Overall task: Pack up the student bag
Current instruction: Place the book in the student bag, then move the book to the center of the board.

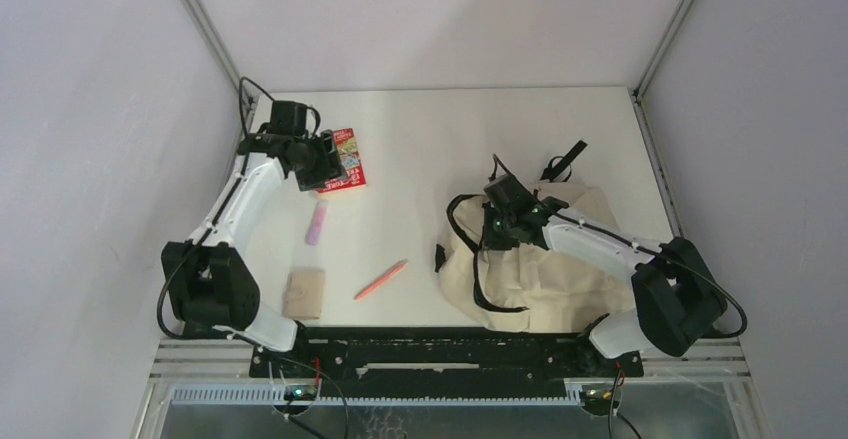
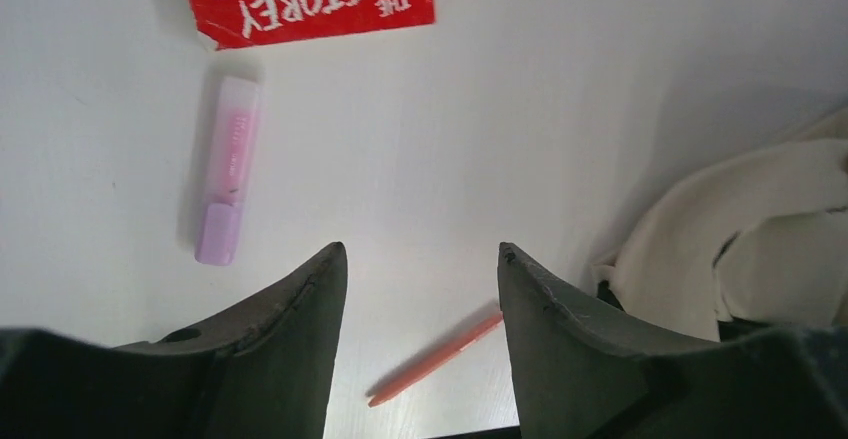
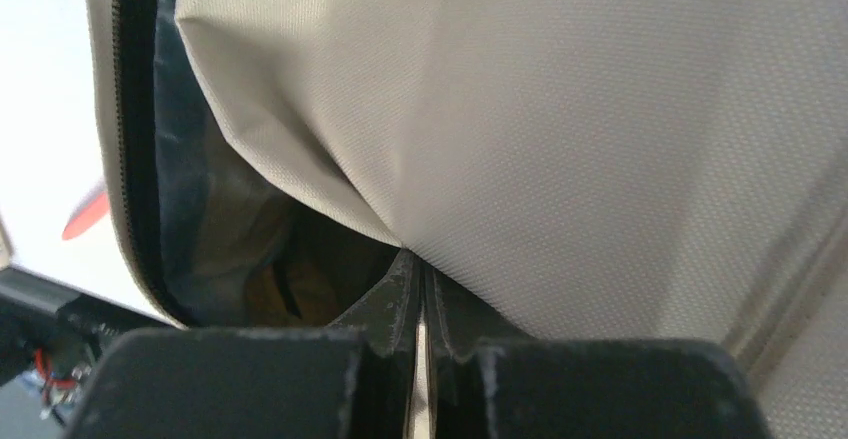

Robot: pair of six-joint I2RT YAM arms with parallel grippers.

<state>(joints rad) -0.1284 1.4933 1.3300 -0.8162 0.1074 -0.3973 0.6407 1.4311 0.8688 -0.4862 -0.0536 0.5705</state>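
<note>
On the near right of the desk [image 1: 420,139], we see the right end effector [image 3: 418,259] pinched tight on a fold of the cream student bag [image 1: 560,284], which lies slumped with its mouth open on a dark lining. To the near left lie a tan pad [image 1: 305,292] and an orange pencil [image 1: 381,279], with a lilac highlighter [image 1: 316,221] just beyond. Farther back, the left end effector [image 2: 420,251] hangs by a red book [image 1: 350,166], jaws apart and empty.

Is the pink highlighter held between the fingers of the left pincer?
No, the left pincer stands open and empty, and the pink highlighter lies apart from it on the table.
</note>
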